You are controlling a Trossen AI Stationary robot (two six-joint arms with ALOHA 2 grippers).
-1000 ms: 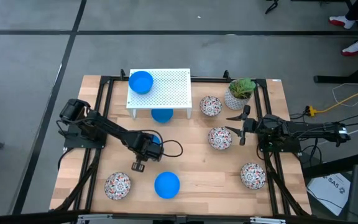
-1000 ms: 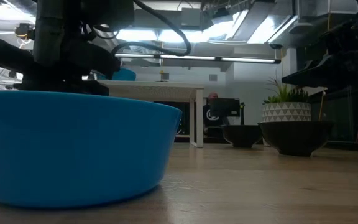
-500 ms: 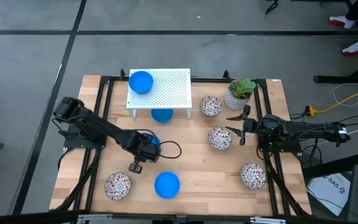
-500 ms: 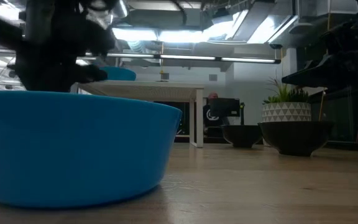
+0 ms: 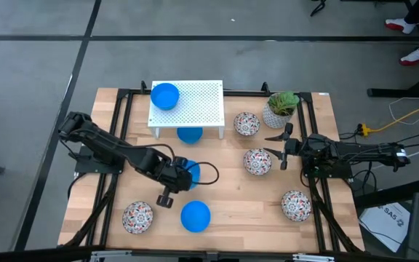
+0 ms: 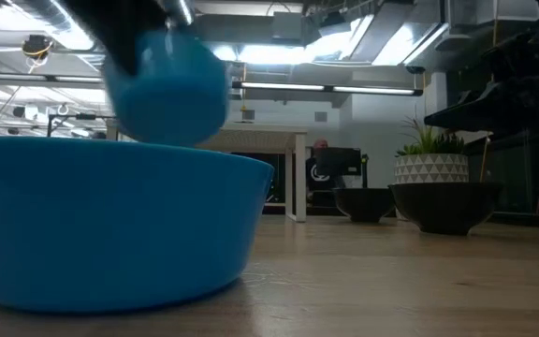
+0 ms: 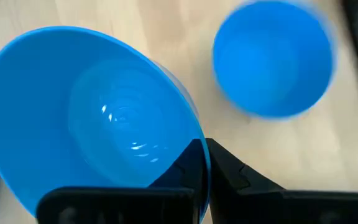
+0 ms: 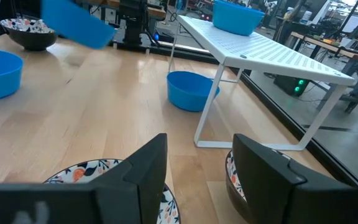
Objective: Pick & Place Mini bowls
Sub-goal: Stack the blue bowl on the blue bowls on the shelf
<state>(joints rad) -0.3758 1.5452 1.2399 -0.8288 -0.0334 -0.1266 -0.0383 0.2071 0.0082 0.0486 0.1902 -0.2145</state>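
High view: left hand [image 5: 172,188] (clamped), blue bowl [image 5: 187,173]

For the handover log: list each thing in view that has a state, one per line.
left gripper: shut on a blue bowl's rim.
held blue bowl: lifted off the table.
right gripper: open, holding nothing.
blue bowl on the white rack: upright.
blue bowl at the front: upright on the table.
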